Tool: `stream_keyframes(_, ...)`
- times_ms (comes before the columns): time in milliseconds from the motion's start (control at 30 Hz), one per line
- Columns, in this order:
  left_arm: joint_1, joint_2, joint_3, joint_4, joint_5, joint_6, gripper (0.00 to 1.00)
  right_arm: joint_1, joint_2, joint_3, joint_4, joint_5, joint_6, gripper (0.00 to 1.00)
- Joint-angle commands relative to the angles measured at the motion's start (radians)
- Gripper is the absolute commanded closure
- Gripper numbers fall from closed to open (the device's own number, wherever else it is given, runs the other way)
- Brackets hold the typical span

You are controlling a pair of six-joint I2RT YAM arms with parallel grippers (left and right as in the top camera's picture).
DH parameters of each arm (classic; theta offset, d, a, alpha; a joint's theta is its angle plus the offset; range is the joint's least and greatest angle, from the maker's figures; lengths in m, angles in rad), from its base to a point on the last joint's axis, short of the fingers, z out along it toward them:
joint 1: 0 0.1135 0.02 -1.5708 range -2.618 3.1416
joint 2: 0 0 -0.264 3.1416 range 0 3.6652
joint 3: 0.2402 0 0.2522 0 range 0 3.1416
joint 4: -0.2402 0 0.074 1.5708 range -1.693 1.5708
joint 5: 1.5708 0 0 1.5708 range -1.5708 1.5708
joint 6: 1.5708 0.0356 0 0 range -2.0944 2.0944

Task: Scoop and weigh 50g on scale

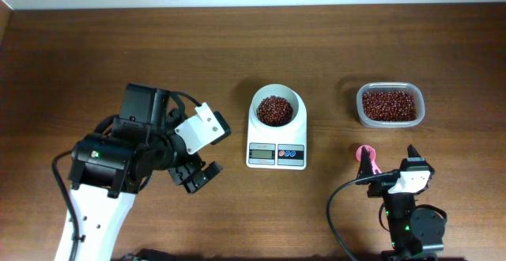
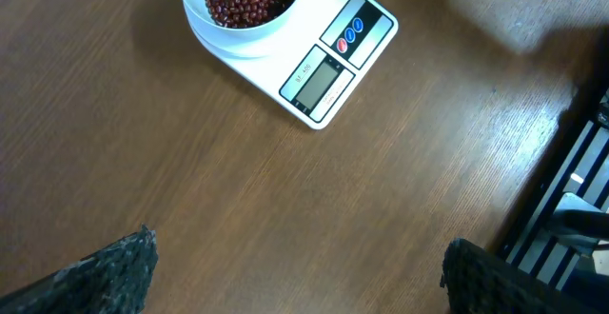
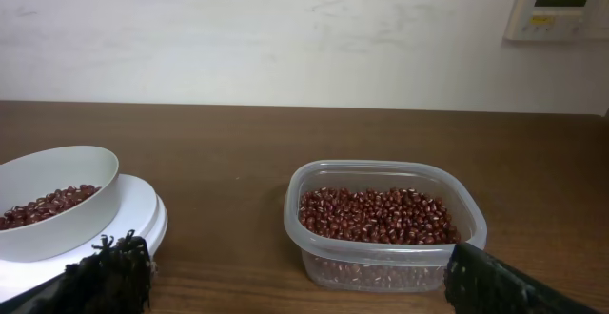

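The scale carried a bowl holding the beans. Left of the scale, the left gripper hung with fingers spread wide and empty, the beans well apart from them. Right of the scale, the right gripper was likewise spread, near a tub and a pink spoon.

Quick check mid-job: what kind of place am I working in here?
Probably an indoor lab or office room: a dark wooden table against a plain white wall with a beige wall-mounted control panel, and a small white digital scale.
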Motion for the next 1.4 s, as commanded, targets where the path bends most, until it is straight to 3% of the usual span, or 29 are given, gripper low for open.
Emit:
stream_keyframes(0,0.003,0.0,0.0,0.002,0.014,0.016,0.01,0.01,-0.009,-0.005,-0.01,-0.002,0.004,0.01)
stream_keyframes(533,0.003,0.0,0.0,0.001,0.014,0.016,0.01,0.01,-0.009,-0.005,-0.01,-0.002,0.004,0.01)
stream_keyframes(867,0.003,0.0,0.0,-0.077,0.059,0.016,0.01,0.01,-0.009,-0.005,-0.01,-0.002,0.004,0.01)
stream_keyframes(1000,0.003,-0.079,-0.053,-0.055,0.06,0.016,0.01,0.01,-0.009,-0.005,-0.01,-0.002,0.004,0.01)
stream_keyframes(1133,0.003,-0.273,-0.245,0.115,0.06,0.016,0.01,0.01,-0.009,-0.005,-0.01,-0.002,0.004,0.01)
stream_keyframes(1367,0.021,-0.583,-0.764,0.796,0.041,-0.204,0.01,0.01,-0.009,-0.005,-0.01,-0.002,0.004,0.01)
